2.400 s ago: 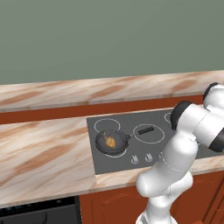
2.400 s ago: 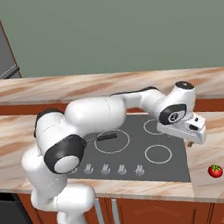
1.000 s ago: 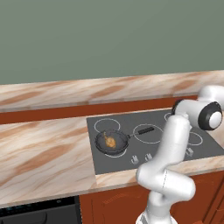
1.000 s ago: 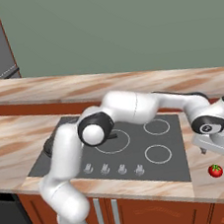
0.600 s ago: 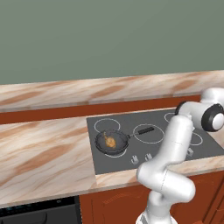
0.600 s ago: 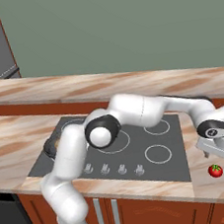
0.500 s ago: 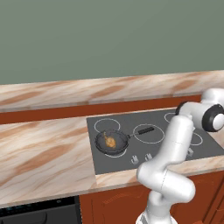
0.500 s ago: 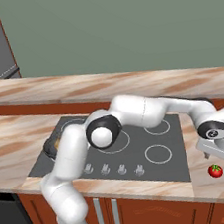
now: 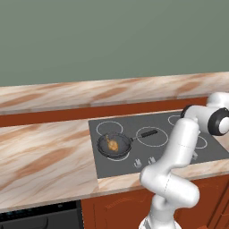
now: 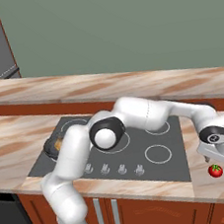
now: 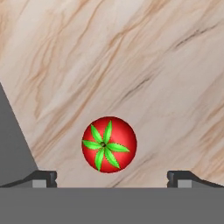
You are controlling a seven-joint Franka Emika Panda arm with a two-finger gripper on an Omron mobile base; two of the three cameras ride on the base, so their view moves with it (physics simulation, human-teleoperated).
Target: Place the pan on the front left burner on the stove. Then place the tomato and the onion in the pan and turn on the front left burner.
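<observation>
The tomato [image 11: 109, 144] is sitting on the marble counter [image 10: 213, 191] to the right of the stove [image 10: 139, 153], near the counter's front edge, leafy green top facing up. The gripper [image 10: 221, 164] is hanging just above it with its jaws spread wide, one dark tip on each side of the fruit in the hand view and neither touching it. Over the last couple of seconds the arm has been swinging off the cooktop, out past its right edge, and sinking toward the tomato, which itself is lying where it lay before.

Back on the stove, the pan [image 9: 114, 146] is resting on the front left burner [image 9: 117, 154], handle pointing toward the right, with the onion [image 9: 112, 144] already inside it. So the pan and onion steps look finished; the tomato pickup is the step in hand, with the burner knob still to come. The next move probably calls for a short drop and a close around the fruit.
</observation>
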